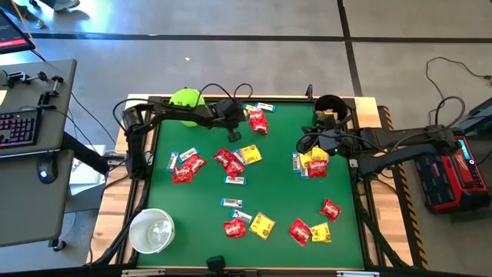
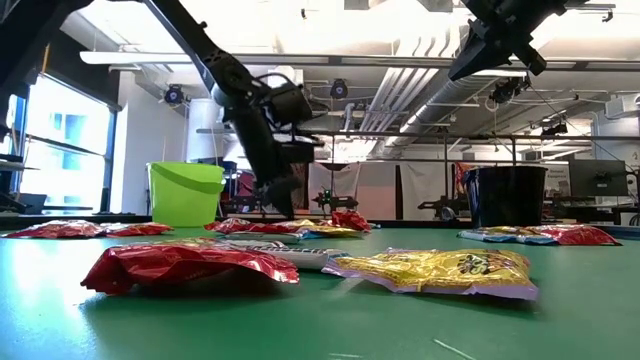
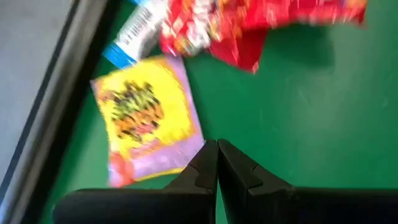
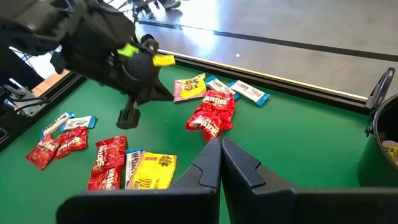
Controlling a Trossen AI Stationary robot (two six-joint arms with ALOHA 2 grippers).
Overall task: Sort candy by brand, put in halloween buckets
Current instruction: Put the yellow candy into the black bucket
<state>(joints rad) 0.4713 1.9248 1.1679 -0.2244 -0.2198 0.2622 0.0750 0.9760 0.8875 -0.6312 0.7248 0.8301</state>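
A yellow packet, a red packet and a white-and-blue bar lie flat on the green mat near the table's far edge. My left gripper is beside them, slanting down. It is shut with nothing between its fingers, and the right wrist view shows it apart from the yellow packet. My right gripper is shut on nothing, high over the mat's right half. The lime green bucket, black bucket and white bucket stand upright on the table.
More candy lies in loose groups on the mat: at the left, the middle, the right and the near side. A dark rail runs along the far edge beside the yellow packet.
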